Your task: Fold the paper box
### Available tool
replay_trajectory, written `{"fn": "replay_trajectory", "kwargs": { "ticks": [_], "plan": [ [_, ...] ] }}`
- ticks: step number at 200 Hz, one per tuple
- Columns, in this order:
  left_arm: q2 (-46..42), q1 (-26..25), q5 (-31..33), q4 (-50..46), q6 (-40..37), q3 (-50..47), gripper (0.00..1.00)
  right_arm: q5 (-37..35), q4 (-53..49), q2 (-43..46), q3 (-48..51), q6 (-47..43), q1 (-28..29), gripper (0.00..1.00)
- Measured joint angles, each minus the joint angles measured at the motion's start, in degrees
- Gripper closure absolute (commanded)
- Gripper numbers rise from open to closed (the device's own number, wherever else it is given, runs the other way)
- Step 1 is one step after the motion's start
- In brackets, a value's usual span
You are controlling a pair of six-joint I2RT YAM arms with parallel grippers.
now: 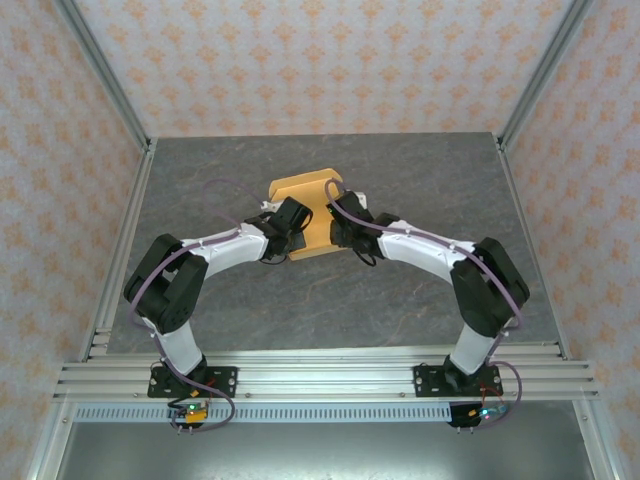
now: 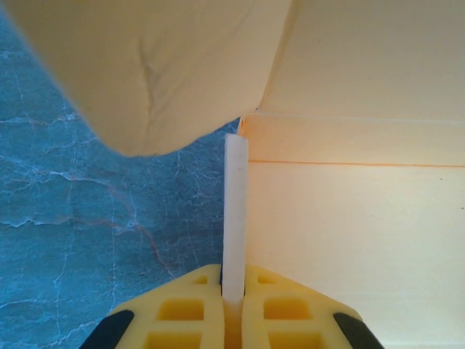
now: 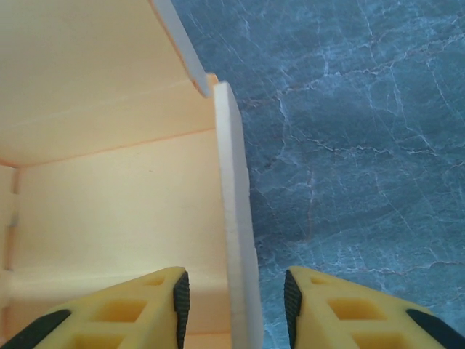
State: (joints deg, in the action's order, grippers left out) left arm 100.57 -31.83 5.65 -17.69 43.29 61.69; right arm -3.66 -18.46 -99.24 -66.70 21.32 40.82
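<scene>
The paper box (image 1: 312,203) is tan-orange cardboard standing partly formed in the middle of the table, between both arms. My left gripper (image 1: 287,226) is at its left side. In the left wrist view that gripper (image 2: 233,282) is shut on the pale edge of an upright box wall (image 2: 235,211), with a loose flap (image 2: 160,65) hanging above. My right gripper (image 1: 345,222) is at the box's right side. In the right wrist view it (image 3: 236,294) stands open and straddles the right wall (image 3: 234,218), with a gap on each side of the cardboard.
The grey marbled table top (image 1: 400,300) spreads all round the box. Metal frame posts (image 1: 110,90) and patterned walls enclose the back and sides. An aluminium rail (image 1: 330,375) carries the arm bases at the near edge.
</scene>
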Motion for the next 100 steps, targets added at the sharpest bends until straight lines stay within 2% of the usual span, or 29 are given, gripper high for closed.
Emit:
{"fn": "replay_trajectory", "kwargs": {
  "ticks": [34,67,100],
  "plan": [
    [0.0,0.0,0.0,0.04,-0.02,0.11,1.0,-1.51,0.02,-3.26,-0.02,-1.4,0.02,0.71],
    [0.0,-0.07,-0.04,0.07,-0.04,0.11,1.0,-6.4,-0.17,-6.12,-0.52,-1.86,1.42,0.82],
    [0.09,-0.07,-0.26,0.13,-0.04,0.11,1.0,-12.35,-1.73,-6.91,-1.68,-0.37,3.5,0.81]
  ]
}}
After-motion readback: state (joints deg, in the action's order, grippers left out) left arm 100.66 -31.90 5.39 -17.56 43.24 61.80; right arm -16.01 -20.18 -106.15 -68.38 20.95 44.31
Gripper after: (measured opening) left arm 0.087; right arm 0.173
